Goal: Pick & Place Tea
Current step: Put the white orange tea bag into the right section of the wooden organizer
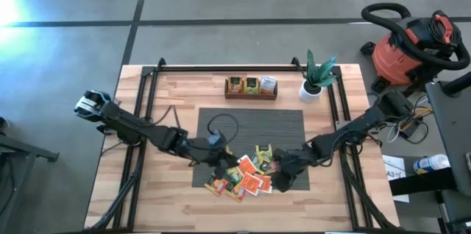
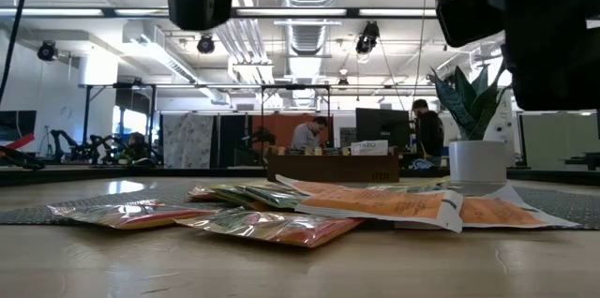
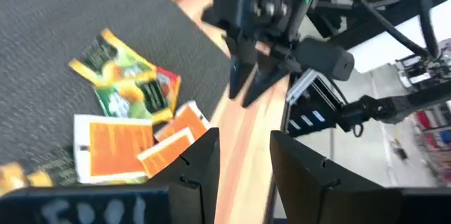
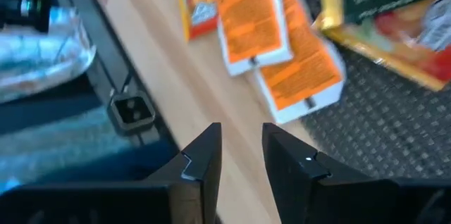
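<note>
Tea sachets lie nearest the low camera, heaped at the front edge of the grey ribbed mat — both grippers hang over them with nothing held.

The pile of orange-red, yellow and green packets sits partly on the mat's front edge and partly on the bare wooden table just in front of it. The left gripper hovers at the pile's left side, fingers apart with a clear gap and nothing between them. The right gripper hovers at the pile's right side — its fingers also stand apart, empty, above the wood beside two orange packets. Behind the mat, a dark wooden tray holds more sachets, with a potted plant just to its right.
</note>
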Tool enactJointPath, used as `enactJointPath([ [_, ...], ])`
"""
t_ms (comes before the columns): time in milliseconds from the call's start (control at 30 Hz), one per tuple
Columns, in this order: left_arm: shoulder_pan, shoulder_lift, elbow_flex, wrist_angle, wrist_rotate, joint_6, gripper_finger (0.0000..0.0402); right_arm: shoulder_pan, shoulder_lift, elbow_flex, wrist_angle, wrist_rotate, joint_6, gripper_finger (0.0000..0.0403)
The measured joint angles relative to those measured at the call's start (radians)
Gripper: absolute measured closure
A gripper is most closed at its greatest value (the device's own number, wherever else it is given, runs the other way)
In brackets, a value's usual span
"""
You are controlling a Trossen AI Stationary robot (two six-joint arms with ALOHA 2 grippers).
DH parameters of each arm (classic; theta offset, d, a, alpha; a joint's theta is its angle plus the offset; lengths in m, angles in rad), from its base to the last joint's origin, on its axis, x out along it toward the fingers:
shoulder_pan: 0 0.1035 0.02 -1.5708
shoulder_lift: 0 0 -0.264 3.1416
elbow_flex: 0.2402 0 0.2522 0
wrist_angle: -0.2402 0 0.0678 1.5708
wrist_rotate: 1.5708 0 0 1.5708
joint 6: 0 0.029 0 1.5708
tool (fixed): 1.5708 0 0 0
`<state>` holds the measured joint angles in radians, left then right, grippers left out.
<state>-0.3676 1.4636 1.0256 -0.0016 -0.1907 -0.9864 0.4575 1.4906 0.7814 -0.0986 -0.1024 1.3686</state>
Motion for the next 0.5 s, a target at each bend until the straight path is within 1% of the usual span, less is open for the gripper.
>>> enactJointPath([
  [100,-0.001,0.043,0.0,0.023,0.01,-0.028,0.0282,0.013,0.0,-0.001,0.005,0.05,0.038,0.0306],
  [233,-0.001,0.094,0.0,0.056,0.017,-0.071,0.0282,0.022,0.0,-0.001,0.008,0.046,0.065,0.031],
  [300,-0.002,0.118,0.003,0.058,0.017,-0.112,0.0282,0.024,0.0,-0.001,0.008,0.045,0.036,0.0309],
  [400,-0.007,0.157,0.008,0.065,0.016,-0.214,0.0282,0.025,0.0,-0.001,0.008,0.047,-0.007,0.0305],
  [500,-0.023,0.192,0.018,0.107,0.017,-0.237,0.0282,0.025,0.0,-0.001,0.008,0.054,-0.029,0.0303],
])
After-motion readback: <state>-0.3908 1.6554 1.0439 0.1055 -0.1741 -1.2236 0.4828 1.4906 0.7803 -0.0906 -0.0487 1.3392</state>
